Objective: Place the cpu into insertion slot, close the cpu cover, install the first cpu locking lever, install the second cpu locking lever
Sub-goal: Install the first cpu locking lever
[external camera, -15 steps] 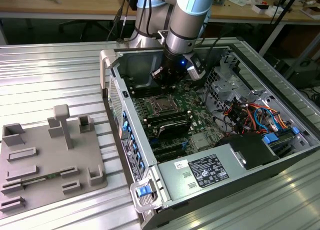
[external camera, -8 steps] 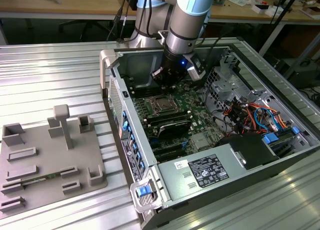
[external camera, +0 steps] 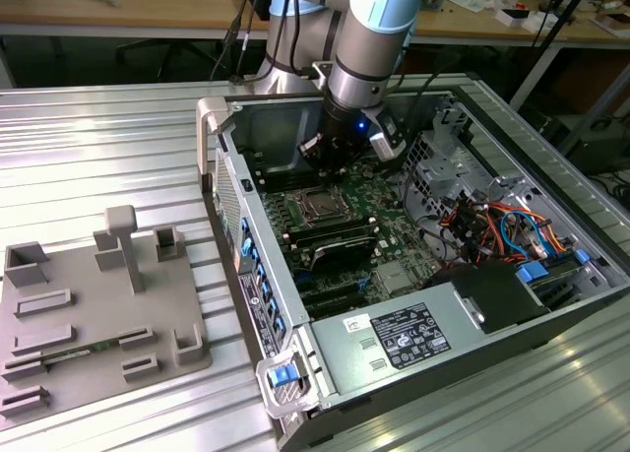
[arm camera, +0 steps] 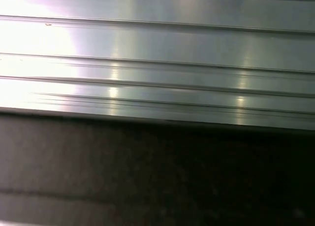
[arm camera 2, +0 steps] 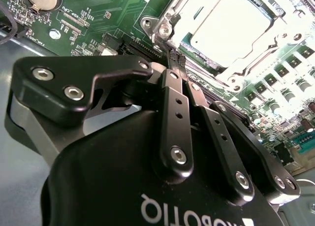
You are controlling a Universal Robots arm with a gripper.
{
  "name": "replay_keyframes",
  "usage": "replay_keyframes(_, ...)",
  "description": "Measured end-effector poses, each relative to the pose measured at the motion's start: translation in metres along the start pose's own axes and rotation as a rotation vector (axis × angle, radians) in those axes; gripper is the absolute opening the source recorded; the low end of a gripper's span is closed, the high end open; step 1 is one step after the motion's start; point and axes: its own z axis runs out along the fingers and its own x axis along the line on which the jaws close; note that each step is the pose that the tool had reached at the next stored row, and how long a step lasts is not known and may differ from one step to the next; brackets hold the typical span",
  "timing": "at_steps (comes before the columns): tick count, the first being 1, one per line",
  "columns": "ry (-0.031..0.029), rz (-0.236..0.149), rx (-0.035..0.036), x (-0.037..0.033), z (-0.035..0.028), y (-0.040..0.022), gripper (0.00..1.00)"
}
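In the second wrist view the cpu lies flat in the insertion slot, its silvery top showing through the square cut-out of the cpu cover, which is folded down around it. My gripper is shut, its black fingers meeting at the tips right beside one corner of the cover. Whether a thin locking lever sits between the tips I cannot tell. In the exterior view the gripper hangs inside the open computer case just behind the insertion slot on the green board.
The case walls ring the board. Orange and blue cables and a drive cage fill the exterior view's right, and a power supply is in front. A grey parts fixture lies on the ribbed metal table.
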Motion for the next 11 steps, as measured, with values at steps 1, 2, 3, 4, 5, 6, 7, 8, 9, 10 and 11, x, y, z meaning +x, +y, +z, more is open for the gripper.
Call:
replay_keyframes(1, 0.0000, 0.001, 0.0001, -0.0002, 0.0005, -0.0001, 0.11)
replay_keyframes(2, 0.0000, 0.002, 0.0002, -0.0004, 0.0009, -0.0002, 0.11)
replay_keyframes(3, 0.0000, 0.002, 0.0003, -0.0004, 0.0013, -0.0003, 0.11)
replay_keyframes(4, 0.0000, 0.003, 0.0002, -0.0005, 0.0015, -0.0004, 0.11)
replay_keyframes(5, 0.0000, 0.003, 0.0003, -0.0006, 0.0018, -0.0006, 0.11)
replay_keyframes(6, -0.0001, 0.004, 0.0002, -0.0007, 0.0021, -0.0007, 0.11)
replay_keyframes(7, -0.0009, 0.005, -0.0010, -0.0008, 0.0029, -0.0007, 0.11)
replay_keyframes(8, -0.0011, 0.005, -0.0017, -0.0009, 0.0035, -0.0007, 0.11)
replay_keyframes(9, -0.0008, 0.005, -0.0010, -0.0009, 0.0037, -0.0008, 0.11)
replay_keyframes(10, -0.0004, 0.005, -0.0002, -0.0008, 0.0037, -0.0009, 0.11)
replay_keyframes(11, -0.0002, 0.005, 0.0000, -0.0008, 0.0036, -0.0010, 0.11)
